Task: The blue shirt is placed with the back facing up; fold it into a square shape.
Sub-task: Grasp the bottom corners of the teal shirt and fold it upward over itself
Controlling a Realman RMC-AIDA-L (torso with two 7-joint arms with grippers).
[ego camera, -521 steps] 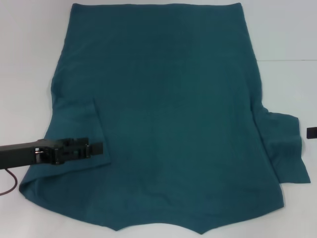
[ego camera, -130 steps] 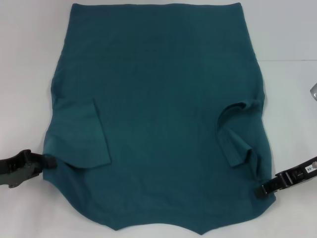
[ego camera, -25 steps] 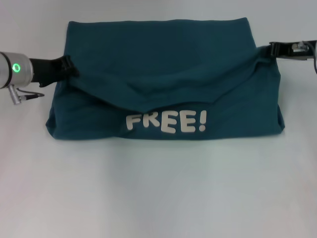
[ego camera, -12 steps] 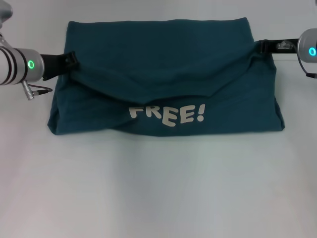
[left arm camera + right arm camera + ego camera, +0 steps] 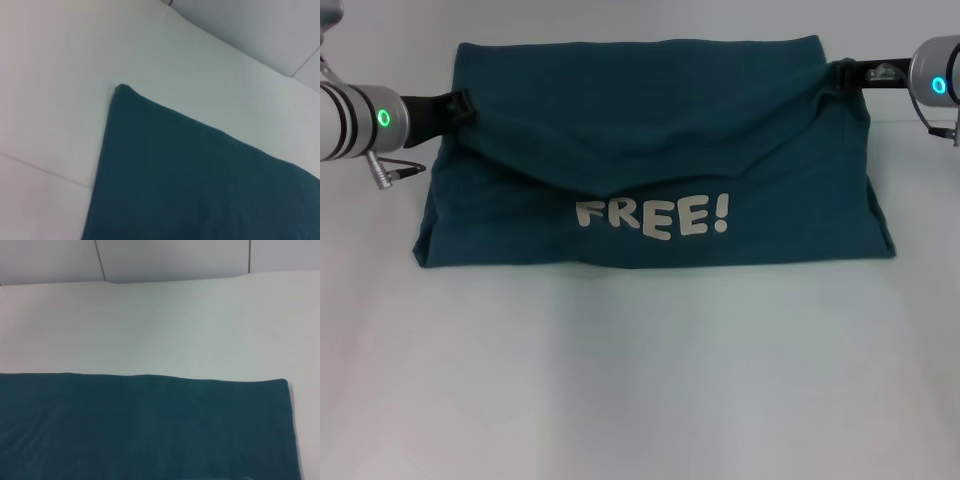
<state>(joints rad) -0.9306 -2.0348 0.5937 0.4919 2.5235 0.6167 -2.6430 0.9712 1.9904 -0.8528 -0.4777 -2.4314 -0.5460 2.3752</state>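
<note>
The blue shirt (image 5: 650, 160) lies folded over on the white bench (image 5: 640, 380), filling the far middle, a wide band with white "FREE!" lettering (image 5: 653, 216) showing on the near flap. That flap sags in a shallow V between its two upper corners. At the far left corner, the left hand (image 5: 458, 106) is clenched on the shirt's edge, arm reaching in from the left. At the far right corner, the right hand (image 5: 842, 76) is pinching the bunched cloth the same way. Both wrist views show flat shirt fabric against bare bench.
</note>
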